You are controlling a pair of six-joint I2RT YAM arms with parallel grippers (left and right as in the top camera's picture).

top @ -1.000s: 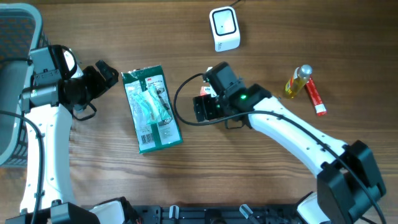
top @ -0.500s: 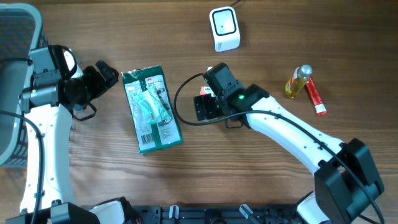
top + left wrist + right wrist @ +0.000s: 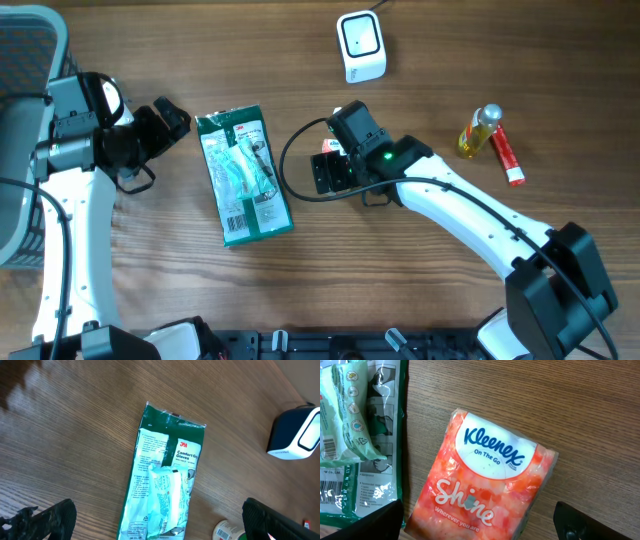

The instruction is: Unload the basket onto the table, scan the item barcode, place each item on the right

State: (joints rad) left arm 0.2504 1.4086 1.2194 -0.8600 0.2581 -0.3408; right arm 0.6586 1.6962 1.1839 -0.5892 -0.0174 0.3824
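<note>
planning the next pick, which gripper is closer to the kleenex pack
Right. The right gripper hangs open directly over the Kleenex pack; the left gripper sits open well off, on the far side of the gloves packet.

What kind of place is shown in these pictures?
Probably a test bench made to imitate a shop checkout: a white barcode scanner stands on the wooden table, and packaged goods lie near it: a glove pack, a tissue pack, a small bottle.

Open tabletop (image 3: 300,70) between glove pack (image 3: 245,178) and scanner (image 3: 361,45); tissue pack (image 3: 485,480) just beside the glove pack.
</note>
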